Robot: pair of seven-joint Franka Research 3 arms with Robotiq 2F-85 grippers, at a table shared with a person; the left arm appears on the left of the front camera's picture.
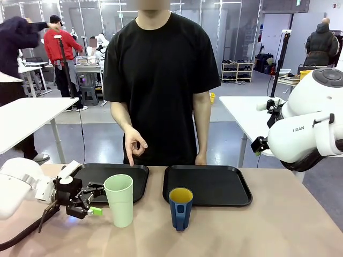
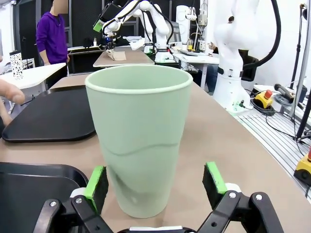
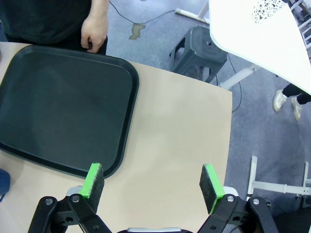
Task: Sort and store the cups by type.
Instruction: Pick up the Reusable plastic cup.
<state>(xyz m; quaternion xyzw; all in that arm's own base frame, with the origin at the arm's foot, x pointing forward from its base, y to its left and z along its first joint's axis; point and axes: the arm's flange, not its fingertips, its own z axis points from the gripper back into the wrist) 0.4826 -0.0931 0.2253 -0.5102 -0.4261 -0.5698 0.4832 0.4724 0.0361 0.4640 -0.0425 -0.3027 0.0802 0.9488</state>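
Note:
A tall mint-green tumbler [image 1: 119, 201] stands upright on the table in front of the left black tray [image 1: 136, 174]. My left gripper [image 1: 96, 199] is open, level with the tumbler's lower half and just left of it. In the left wrist view the tumbler [image 2: 138, 141] rises between the spread green pads [image 2: 97, 182], which stand clear of its sides. The dark blue mug [image 1: 180, 209], yellow inside, stands in front of the right tray [image 1: 214, 184]. My right gripper [image 3: 153, 183] is open and empty, high above the table's right part beside that tray [image 3: 63, 111].
The person stands at the far edge, one hand [image 1: 134, 147] pointing down over the left tray, the other [image 3: 95, 31] resting at the right tray's far rim. The table's right edge [image 3: 228, 145] drops to the floor, with a stool [image 3: 199, 46] beyond.

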